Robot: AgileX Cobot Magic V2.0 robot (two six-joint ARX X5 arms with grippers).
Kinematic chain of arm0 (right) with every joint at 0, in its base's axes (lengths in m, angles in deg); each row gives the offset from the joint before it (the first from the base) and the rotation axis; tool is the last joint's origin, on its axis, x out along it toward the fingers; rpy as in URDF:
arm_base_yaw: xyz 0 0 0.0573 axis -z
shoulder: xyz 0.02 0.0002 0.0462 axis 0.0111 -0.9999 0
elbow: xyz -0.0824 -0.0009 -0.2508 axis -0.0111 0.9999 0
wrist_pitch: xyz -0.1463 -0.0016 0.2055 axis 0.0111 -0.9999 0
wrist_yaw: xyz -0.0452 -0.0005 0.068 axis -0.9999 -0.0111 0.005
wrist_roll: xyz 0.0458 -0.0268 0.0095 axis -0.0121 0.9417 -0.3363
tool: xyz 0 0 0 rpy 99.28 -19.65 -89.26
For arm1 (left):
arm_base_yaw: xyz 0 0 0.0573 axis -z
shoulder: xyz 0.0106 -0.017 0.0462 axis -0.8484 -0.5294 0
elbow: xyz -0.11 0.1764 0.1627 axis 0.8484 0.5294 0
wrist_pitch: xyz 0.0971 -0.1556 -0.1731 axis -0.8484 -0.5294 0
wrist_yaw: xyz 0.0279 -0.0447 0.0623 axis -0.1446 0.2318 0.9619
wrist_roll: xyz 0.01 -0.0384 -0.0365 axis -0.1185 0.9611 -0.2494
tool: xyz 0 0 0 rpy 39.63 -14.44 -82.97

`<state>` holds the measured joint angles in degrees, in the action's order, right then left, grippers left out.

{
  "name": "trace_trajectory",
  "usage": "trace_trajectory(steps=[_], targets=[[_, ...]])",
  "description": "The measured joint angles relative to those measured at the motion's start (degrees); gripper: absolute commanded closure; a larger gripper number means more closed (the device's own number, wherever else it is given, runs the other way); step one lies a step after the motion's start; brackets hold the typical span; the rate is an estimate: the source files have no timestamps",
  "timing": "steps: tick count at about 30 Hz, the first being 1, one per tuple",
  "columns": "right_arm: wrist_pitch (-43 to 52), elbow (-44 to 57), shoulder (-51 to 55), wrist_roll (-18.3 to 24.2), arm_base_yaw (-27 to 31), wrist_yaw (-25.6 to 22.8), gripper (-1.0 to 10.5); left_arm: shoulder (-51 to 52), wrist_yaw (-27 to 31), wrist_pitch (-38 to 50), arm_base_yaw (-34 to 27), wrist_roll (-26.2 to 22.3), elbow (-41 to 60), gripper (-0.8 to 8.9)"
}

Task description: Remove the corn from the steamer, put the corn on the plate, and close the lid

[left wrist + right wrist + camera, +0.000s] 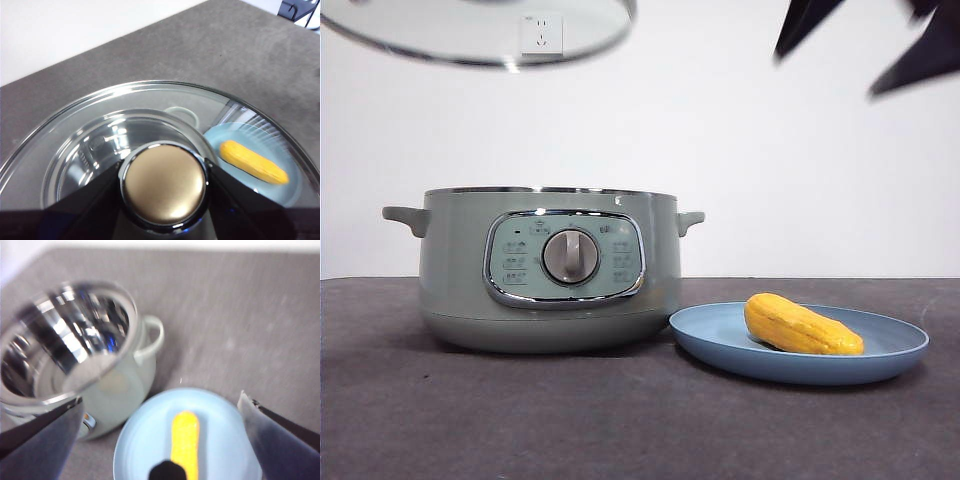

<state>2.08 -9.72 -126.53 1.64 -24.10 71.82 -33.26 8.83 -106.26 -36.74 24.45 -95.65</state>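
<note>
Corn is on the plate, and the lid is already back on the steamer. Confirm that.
Not quite. The corn does lie on the plate, but the lid is not on the steamer: the front view shows it held high above the open pot by the left gripper.

Yellow-orange corn (802,327) lies on a light-blue plate (880,360) beside the sage-green steamer (455,270) with its silver dial.

place: lab-like test bench | cues: bare white wall (770,150), wall socket (541,33), grey tabletop (570,420)
</note>
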Motion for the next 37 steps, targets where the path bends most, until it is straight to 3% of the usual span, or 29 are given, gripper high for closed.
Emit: trace_trajectory(steps=[6,11,18,37], targets=[[-5.6,0.0,12.5,0.0,0.0,-1.7,3.5,-7.4,0.2,9.3,0.0,0.0,0.0,8.21],[-8.9,0.0,17.5,0.0,0.0,-3.1,3.5,-12.8,0.2,10.7,0.0,0.0,0.0,8.21],[-12.2,0.0,17.4,0.0,0.0,-3.2,3.5,-19.1,0.5,13.8,0.0,0.0,0.0,8.21],[-12.9,0.0,16.7,0.0,0.0,-3.2,3.5,-23.6,0.7,16.4,0.0,0.0,0.0,8.21]])
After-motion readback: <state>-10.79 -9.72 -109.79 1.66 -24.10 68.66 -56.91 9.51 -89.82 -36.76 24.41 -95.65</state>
